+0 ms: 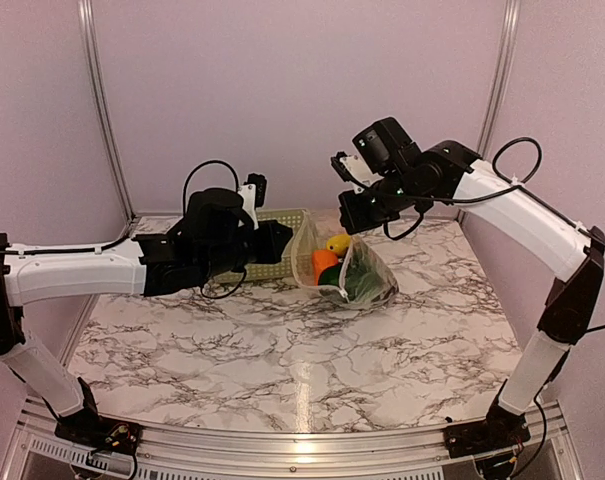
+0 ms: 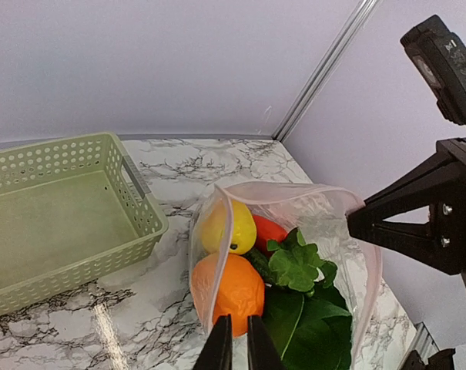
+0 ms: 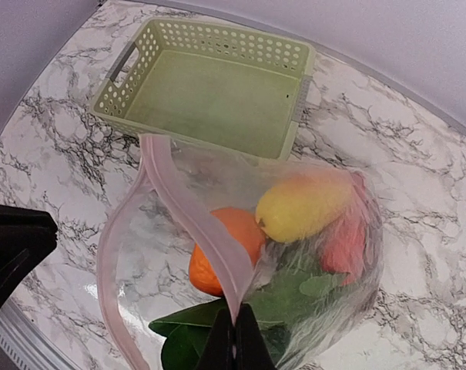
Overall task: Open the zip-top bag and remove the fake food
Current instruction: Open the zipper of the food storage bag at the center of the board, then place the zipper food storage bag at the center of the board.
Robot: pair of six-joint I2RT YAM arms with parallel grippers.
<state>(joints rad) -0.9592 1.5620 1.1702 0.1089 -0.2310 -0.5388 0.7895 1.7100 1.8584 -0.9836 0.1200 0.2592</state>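
Overhead, marble-patterned table (image 1: 282,350), both arms reaching in toward its far middle.

Left arm (image 1: 82,270) lies low from the left. Right arm (image 1: 522,215) arches high from the right and bends down.

Pale green lattice basket (image 3: 217,100) sits at the far side, upright, nothing in it.

Zip-top bag (image 1: 377,270) is just to the right of the basket, near it but apart. Its bottom rests on the table and its mouth gapes wide; the pinkish zip strip (image 3: 194,216) loops around the opening.

Fake food (image 2: 225,289) is all inside the bag: green leaves (image 2: 302,308) low along one side, orange piece (image 3: 217,247) next to them, yellow piece (image 3: 302,204) touching the orange one, red piece (image 2: 269,230) half hidden behind the yellow.

Right gripper (image 3: 234,324) is clenched on the bag's rim, the strip running straight down between its fingers and held up off the table.

Left gripper (image 2: 236,327) is at the opposite side of the mouth, just beside the rim. Jaws are a thin slit apart, nothing seen between them, released.
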